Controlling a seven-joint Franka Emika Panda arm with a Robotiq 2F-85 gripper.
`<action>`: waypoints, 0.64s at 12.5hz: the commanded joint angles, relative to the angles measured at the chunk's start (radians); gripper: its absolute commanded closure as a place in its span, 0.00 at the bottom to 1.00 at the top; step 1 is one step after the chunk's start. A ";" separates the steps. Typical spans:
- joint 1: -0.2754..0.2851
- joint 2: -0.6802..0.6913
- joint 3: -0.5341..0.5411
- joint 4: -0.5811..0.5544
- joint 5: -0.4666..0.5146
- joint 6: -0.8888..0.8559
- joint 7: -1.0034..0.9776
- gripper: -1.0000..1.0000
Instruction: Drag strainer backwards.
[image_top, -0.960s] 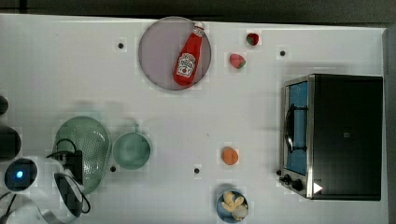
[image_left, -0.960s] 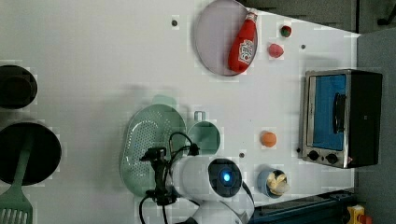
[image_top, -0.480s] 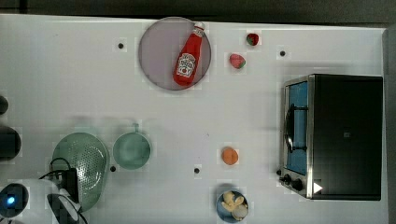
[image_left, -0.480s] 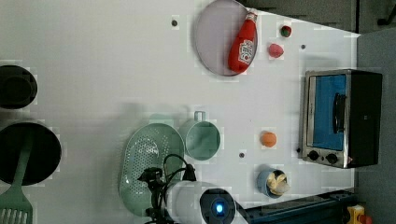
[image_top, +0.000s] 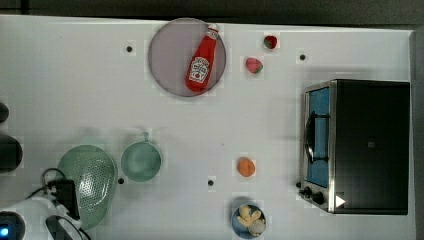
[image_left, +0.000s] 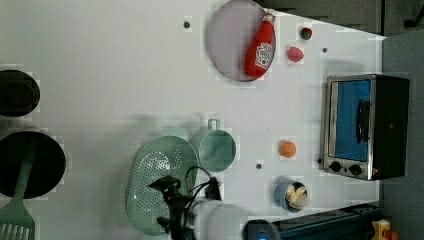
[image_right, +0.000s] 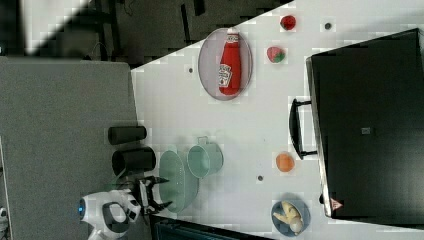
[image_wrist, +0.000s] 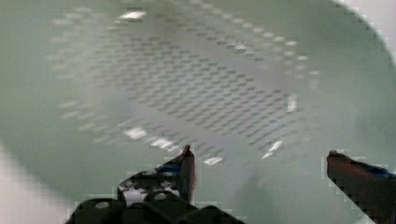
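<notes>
Slippage is my worry — my hand hangs wide open and empty over the strainer, at seven o'clock on the surface; snagging its rim could shove the cup

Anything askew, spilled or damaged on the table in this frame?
Only one thing stands out: the ketchup bottle lies on its side across the grey plate, its cap poking past the rim. No spill shows. The strainer sits upright beside the green cup, with the open pincer over its basin.
</notes>
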 joint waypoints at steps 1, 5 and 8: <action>-0.044 -0.166 -0.155 0.092 0.010 -0.064 -0.297 0.00; -0.081 -0.295 -0.400 0.244 -0.037 -0.425 -0.787 0.00; -0.102 -0.304 -0.573 0.409 -0.169 -0.702 -1.129 0.00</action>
